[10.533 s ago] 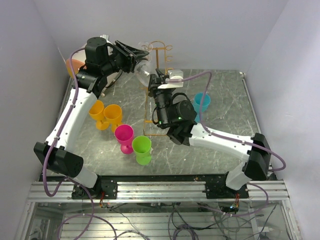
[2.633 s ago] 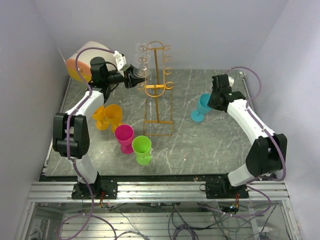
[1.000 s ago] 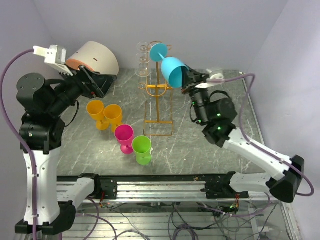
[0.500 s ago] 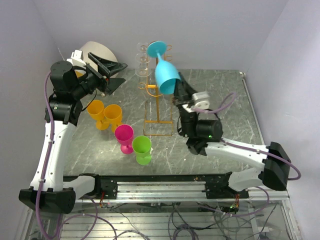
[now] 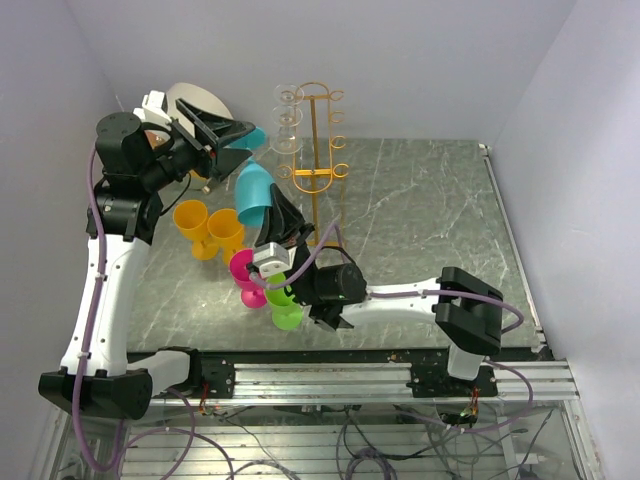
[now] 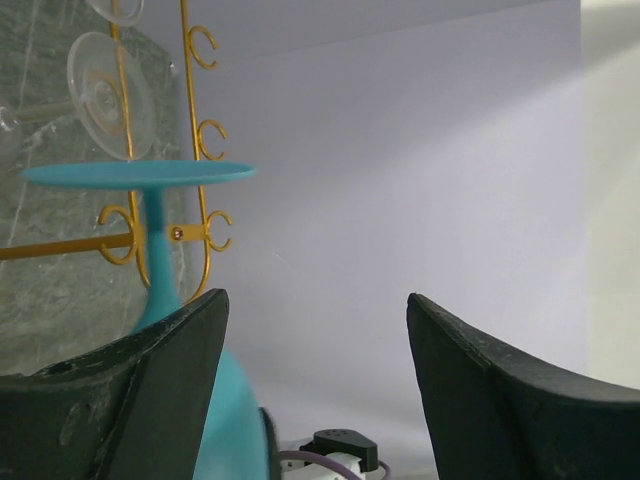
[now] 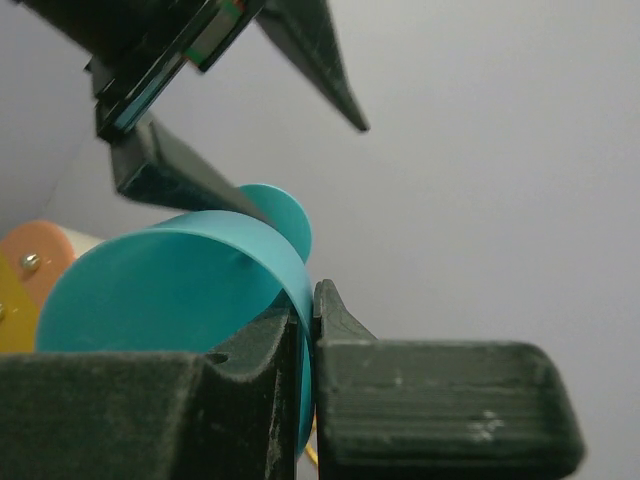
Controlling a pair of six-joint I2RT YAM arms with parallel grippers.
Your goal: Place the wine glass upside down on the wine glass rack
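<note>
The teal wine glass hangs in the air, foot up, left of the orange-gold wire rack. My right gripper is shut on the bowl's rim; in the right wrist view its jaws pinch the teal wall. My left gripper is open and empty, both its fingers to one side of the glass's foot, not touching. In the left wrist view the left gripper stands wide open, with the teal foot and the rack beyond its left finger.
Clear glasses hang on the rack's left hooks. Two orange cups stand on the table left of my right arm, a pink glass and a green glass under it. A cream drum with an orange face stands at the back left.
My right arm has swung the teal glass left and down, from beside the rack's top to between the rack and my left gripper. The left gripper has opened wider and moved left.
</note>
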